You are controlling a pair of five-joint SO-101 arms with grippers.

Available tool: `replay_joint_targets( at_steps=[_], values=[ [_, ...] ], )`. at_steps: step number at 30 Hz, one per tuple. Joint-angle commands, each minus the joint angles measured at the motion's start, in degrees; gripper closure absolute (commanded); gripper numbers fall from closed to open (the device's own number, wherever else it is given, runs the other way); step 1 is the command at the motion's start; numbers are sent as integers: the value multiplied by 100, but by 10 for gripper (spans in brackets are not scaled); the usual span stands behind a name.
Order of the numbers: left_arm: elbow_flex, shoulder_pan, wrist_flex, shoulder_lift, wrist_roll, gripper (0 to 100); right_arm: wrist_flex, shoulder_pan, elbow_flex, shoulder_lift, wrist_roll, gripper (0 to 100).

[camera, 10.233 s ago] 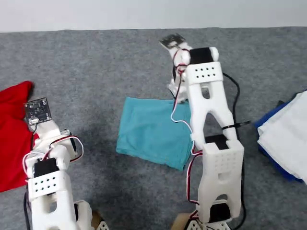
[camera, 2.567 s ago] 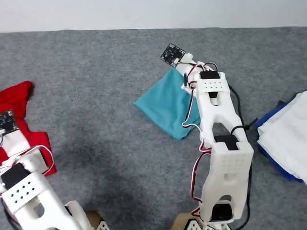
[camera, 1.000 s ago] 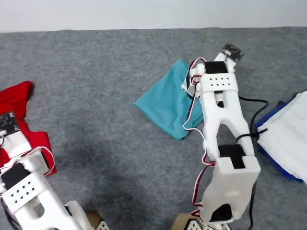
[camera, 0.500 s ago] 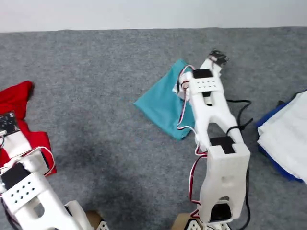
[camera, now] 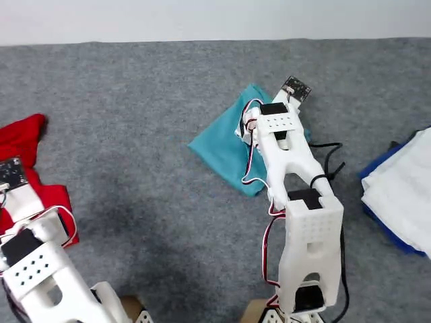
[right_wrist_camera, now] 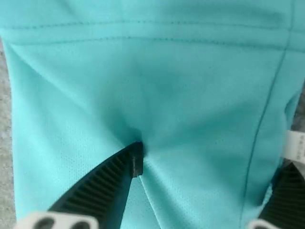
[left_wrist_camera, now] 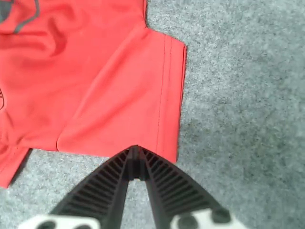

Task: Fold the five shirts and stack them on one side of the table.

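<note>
One stack of folded shirts (camera: 403, 192) sits at the right edge, so the teal shirt (camera: 222, 145), mid-table, likely goes there next. The right gripper (right_wrist_camera: 209, 171) presses into it, jaws spread wide, clasping nothing. The shirt lies as a near-square diamond with one corner pointing left and no clear long axis. The left gripper (left_wrist_camera: 135, 160) hangs closed and empty over the red shirt (left_wrist_camera: 95, 86).
</note>
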Motion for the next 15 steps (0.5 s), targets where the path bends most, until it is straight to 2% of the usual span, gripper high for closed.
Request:
replay_joint_targets(
  at_steps=[1,7,15],
  values=[
    [-84,0,-9,-114,-53,998,-66,-57,-132,-66,-62,615],
    [-84,0,-9,-114,-53,998,-145,-22,-123,-66,-35,837],
    [-110,0,9,-114,-53,998,-136,48,-123,-119,-18,988]
  ],
)
